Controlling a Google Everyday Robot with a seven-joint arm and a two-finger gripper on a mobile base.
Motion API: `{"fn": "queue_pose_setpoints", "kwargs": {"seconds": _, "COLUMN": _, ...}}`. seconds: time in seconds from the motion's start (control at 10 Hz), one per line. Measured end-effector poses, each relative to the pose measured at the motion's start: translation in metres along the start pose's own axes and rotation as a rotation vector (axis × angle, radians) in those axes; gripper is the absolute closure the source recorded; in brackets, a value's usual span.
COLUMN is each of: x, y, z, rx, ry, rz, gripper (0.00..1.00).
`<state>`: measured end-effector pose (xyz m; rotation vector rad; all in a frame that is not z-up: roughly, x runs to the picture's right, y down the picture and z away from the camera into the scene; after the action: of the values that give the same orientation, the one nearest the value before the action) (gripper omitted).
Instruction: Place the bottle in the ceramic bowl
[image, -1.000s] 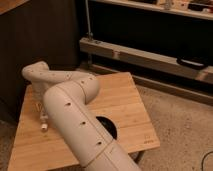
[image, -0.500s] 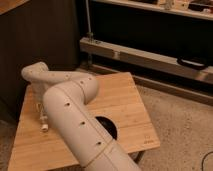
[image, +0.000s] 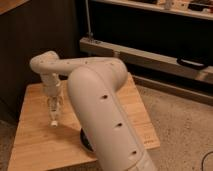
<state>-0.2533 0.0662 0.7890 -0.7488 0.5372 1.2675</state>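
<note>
My gripper hangs from the white arm over the left part of the wooden table, pointing down. It is shut on the small white bottle, which stands upright between the fingers with its lower end well above the table top. The black ceramic bowl sits on the table to the right of the gripper and nearer the front. Only its left rim shows, because my forearm covers the rest. The gripper is left of the bowl, not above it.
A dark cabinet wall stands behind the table. A low metal shelf rail runs across the back right. A speckled floor lies to the right of the table edge.
The gripper with the bottle has shifted a little to the right, toward the bowl. The bowl has not moved.
</note>
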Motion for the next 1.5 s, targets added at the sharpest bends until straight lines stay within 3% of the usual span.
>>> {"fn": "queue_pose_setpoints", "kwargs": {"seconds": 0.3, "x": 0.04, "y": -0.06, "z": -0.039, "rx": 0.011, "ry": -0.058, "rz": 0.031, "gripper": 1.0}}
{"fn": "queue_pose_setpoints", "kwargs": {"seconds": 0.8, "x": 0.115, "y": -0.163, "z": -0.073, "rx": -0.005, "ry": -0.209, "rz": 0.066, "gripper": 1.0}}
{"fn": "queue_pose_setpoints", "kwargs": {"seconds": 1.0, "x": 0.144, "y": -0.202, "z": -0.073, "rx": -0.037, "ry": -0.279, "rz": 0.082, "gripper": 1.0}}
{"fn": "queue_pose_setpoints", "kwargs": {"seconds": 1.2, "x": 0.161, "y": -0.225, "z": -0.063, "rx": -0.087, "ry": -0.323, "rz": 0.103, "gripper": 1.0}}
{"fn": "queue_pose_setpoints", "kwargs": {"seconds": 1.5, "x": 0.159, "y": -0.237, "z": -0.05, "rx": -0.15, "ry": -0.335, "rz": 0.13, "gripper": 1.0}}
